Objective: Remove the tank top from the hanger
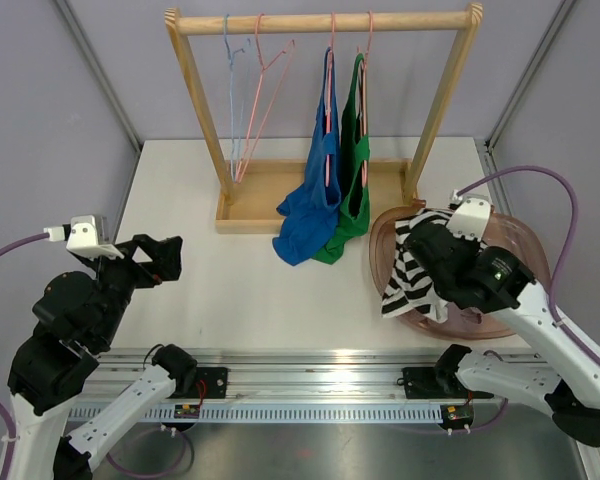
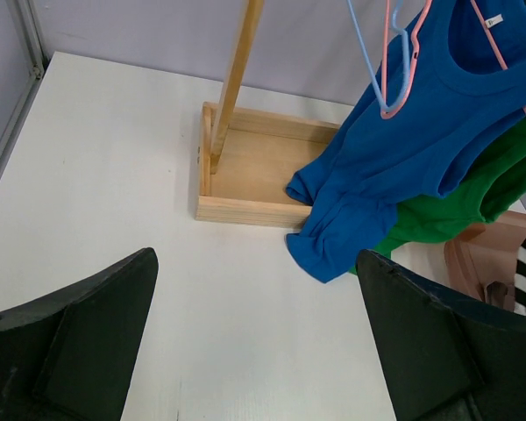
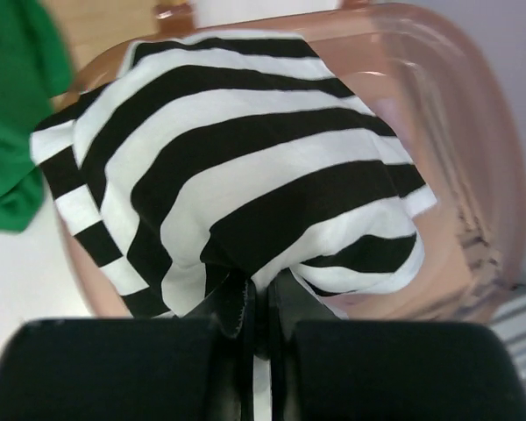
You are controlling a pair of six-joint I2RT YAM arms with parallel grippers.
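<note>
One blue-top tag (image 2: 494, 19) (unreadable); left gripper (image 2: 256, 259) apart, right gripper (image 3: 261, 298) clamping striped top (image 3: 245, 149).

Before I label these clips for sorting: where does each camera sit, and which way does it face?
Top external: above and behind, looking down on the wooden rack; both arms show.
Left wrist: on left arm, facing rack base and blue tank top; left gripper open.
Right wrist: on right arm, looking down at the striped top in the pink tub; right gripper pinching it.
Shared: the green tank top appears in all three.
</note>
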